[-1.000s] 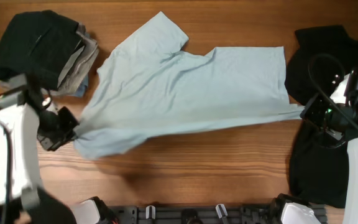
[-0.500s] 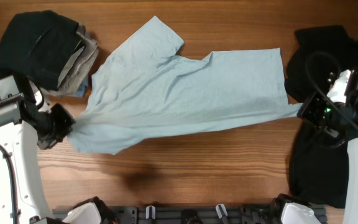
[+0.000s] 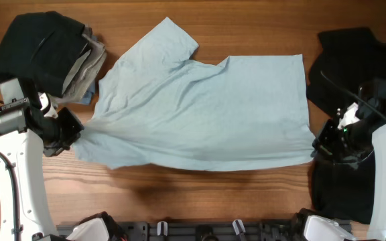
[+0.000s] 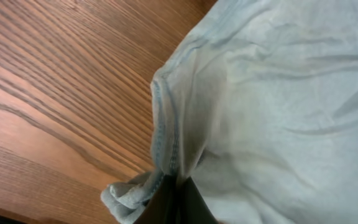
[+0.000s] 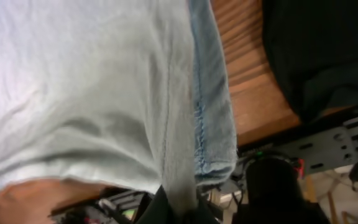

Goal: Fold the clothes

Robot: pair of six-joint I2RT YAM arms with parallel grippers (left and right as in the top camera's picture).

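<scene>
The pale light-blue T-shirt [image 3: 200,110] lies spread across the middle of the table, one sleeve pointing to the far left. My left gripper [image 3: 74,134] is shut on its near left corner; the left wrist view shows the hem [image 4: 166,137] bunched between the fingers [image 4: 178,202]. My right gripper [image 3: 319,148] is shut on the near right corner; the right wrist view shows the hem [image 5: 207,112] hanging from the fingers [image 5: 178,208]. The near edge is lifted a little above the wood.
A pile of folded black and grey pieces [image 3: 45,53] sits at the far left corner. A large black shirt [image 3: 347,100] lies at the right side, partly under my right arm. The table's front edge [image 3: 200,224] has a black rail.
My right gripper has moved toward the near edge with its corner, so the shirt's near edge has opened out wider. My left gripper has stayed nearly still.
</scene>
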